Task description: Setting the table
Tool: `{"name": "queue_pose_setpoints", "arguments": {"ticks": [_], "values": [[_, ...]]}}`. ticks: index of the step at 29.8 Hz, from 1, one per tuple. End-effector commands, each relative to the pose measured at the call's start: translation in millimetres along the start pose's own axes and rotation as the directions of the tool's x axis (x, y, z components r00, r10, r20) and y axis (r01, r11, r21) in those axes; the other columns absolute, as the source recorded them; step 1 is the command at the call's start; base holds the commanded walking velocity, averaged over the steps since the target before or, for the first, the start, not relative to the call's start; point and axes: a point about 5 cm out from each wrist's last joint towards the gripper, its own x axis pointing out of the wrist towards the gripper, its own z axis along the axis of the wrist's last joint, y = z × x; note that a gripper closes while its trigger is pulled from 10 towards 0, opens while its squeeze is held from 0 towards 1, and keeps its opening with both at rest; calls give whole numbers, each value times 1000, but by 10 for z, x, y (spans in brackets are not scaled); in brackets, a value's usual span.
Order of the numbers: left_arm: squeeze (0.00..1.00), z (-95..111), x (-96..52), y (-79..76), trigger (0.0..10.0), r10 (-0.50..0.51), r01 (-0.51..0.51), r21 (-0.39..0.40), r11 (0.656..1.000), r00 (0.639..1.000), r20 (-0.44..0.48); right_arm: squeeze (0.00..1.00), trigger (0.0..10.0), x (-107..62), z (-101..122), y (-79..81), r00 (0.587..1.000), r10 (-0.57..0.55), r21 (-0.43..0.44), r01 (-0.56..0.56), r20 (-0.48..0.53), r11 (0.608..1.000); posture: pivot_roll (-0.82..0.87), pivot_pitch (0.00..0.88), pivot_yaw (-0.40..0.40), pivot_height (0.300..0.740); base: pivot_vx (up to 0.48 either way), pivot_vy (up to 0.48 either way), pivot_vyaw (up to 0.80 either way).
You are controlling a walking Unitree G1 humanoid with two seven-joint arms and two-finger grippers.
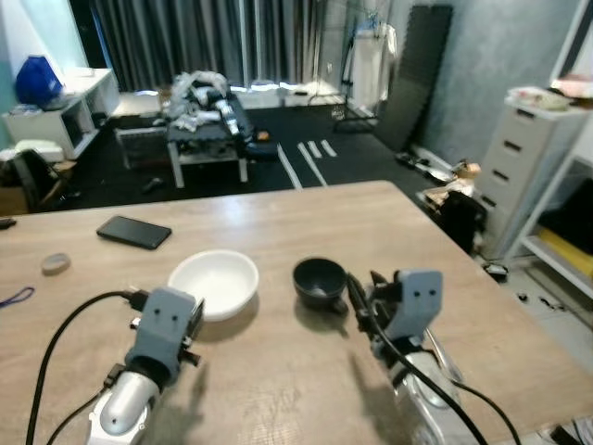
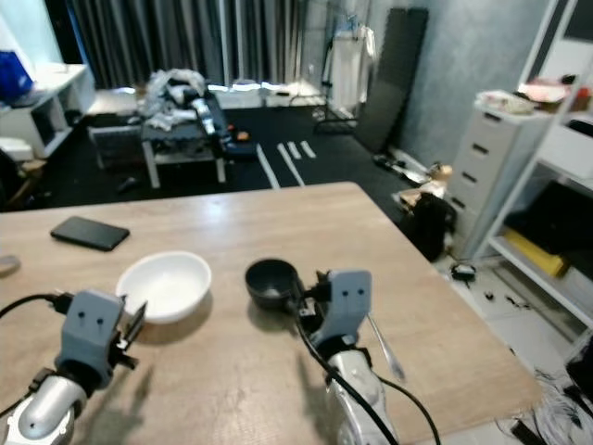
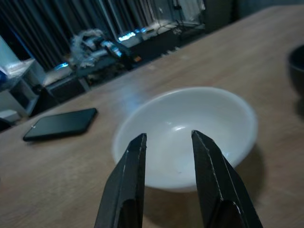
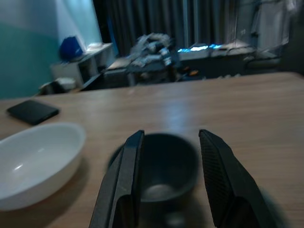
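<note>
A white bowl (image 1: 215,281) and a smaller dark bowl (image 1: 320,281) sit side by side on the wooden table (image 1: 278,371). My left gripper (image 3: 168,137) is open just short of the white bowl's near rim and points at it. My right gripper (image 4: 171,135) is open too, and the dark bowl (image 4: 159,171) lies right beyond its fingertips, framed by the two fingers. Neither gripper holds anything. A thin silver utensil (image 2: 382,345) lies on the table to the right of my right arm.
A black phone (image 1: 134,232) lies at the far left of the table, with a small grey disc (image 1: 56,262) nearer the left edge. The table's right edge (image 1: 482,278) drops to the floor beside white drawers (image 1: 528,158). A cluttered low table (image 1: 208,125) stands beyond.
</note>
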Motion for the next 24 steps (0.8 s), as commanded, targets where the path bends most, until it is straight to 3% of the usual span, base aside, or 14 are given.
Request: {"name": "queue_pose_setpoints", "arguments": {"ticks": [1,3,10,15,24], "values": [[0,-30,-44,1,10000,-3,3,7,1000,1000,-11,0,10000,-30,-83,56,999,27,-9,-27,-40,1000,66,58,89,740,0,0,0],[0,18,-71,-24,10000,-19,18,33,999,1000,12,0,10000,-20,-145,37,997,0,-93,-7,-72,996,77,64,86,740,0,0,0],[0,50,-168,-66,10000,-54,51,76,996,998,30,0,10000,16,-194,-70,995,-61,-128,51,-78,991,96,73,78,740,0,0,0],[0,49,-223,-73,10000,-69,66,97,993,997,28,0,10000,20,-203,-137,994,-77,-126,68,-72,990,109,78,73,740,0,0,0],[0,36,-269,-12,10000,-74,72,122,990,997,8,0,10000,48,-437,-280,983,-78,-112,59,-168,992,140,94,73,740,0,0,0]]}}
